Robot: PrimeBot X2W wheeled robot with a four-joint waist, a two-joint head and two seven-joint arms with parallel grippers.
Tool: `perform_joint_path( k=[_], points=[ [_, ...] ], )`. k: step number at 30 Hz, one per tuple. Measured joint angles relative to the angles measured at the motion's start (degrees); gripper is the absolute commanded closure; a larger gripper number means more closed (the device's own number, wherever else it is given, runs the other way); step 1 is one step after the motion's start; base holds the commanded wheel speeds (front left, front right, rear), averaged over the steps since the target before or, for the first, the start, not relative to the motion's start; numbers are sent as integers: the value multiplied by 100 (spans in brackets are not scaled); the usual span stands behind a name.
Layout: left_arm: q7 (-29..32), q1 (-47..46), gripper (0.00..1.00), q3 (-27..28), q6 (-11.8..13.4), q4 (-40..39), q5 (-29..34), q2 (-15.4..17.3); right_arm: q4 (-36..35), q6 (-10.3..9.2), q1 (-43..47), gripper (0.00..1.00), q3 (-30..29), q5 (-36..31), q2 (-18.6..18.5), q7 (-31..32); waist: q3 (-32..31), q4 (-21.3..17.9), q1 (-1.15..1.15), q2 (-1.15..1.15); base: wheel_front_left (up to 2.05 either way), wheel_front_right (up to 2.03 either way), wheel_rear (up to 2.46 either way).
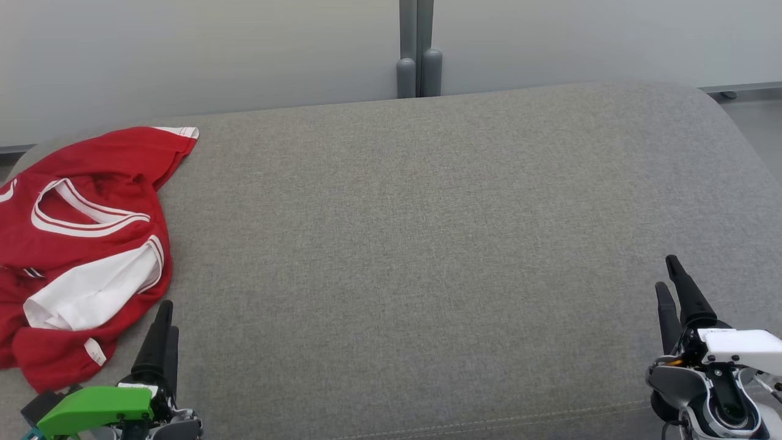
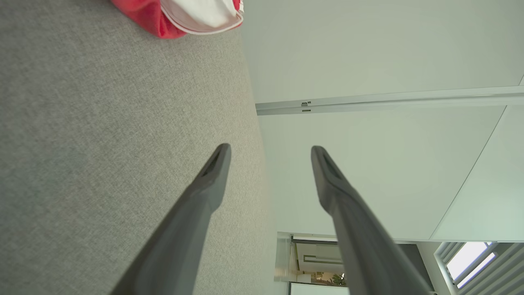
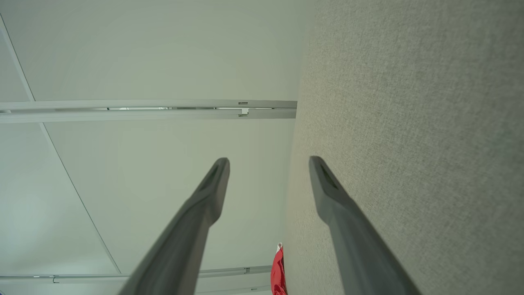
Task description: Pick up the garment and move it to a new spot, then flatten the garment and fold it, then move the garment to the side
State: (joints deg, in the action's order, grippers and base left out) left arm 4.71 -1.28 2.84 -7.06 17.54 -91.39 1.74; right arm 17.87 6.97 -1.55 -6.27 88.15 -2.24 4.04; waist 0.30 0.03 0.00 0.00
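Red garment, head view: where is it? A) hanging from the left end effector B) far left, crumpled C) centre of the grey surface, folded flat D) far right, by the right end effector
B: the red garment lies crumpled at the left edge of the grey surface, near the open, empty left end effector.
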Motion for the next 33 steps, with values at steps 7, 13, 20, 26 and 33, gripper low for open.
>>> perform_joint_path(
  k=[7, 13, 20, 26, 33],
  points=[
    [-215, 0, 0, -153, 0, -25, 400, 68, -27, -8, -2, 0, 248, -497, -339, -100, 7, 6, 0, 0, 0, 0, 0],
    [-334, 0, 0, -320, 0, -16, 1081, 222, -232, -225, -46, 0, 491, -1305, -531, -211, 18, 11, 0, 0, 0, 0, 0],
    [-480, -21, 0, -331, 46, -121, 1831, 266, -286, -365, -53, 0, 780, -2180, -523, -360, 29, 22, 0, 0, 0, 0, 0],
    [-590, -23, 0, -370, 110, -193, 2361, 265, -293, -464, -52, 0, 1004, -2706, -542, -495, 35, 36, 0, 0, 0, 0, 0],
    [-706, -23, 0, -424, 152, -259, 2950, 248, -298, -568, -52, 0, 1210, -3318, -558, -614, 28, 54, 0, 0, 0, 0, 0]
  ],
)
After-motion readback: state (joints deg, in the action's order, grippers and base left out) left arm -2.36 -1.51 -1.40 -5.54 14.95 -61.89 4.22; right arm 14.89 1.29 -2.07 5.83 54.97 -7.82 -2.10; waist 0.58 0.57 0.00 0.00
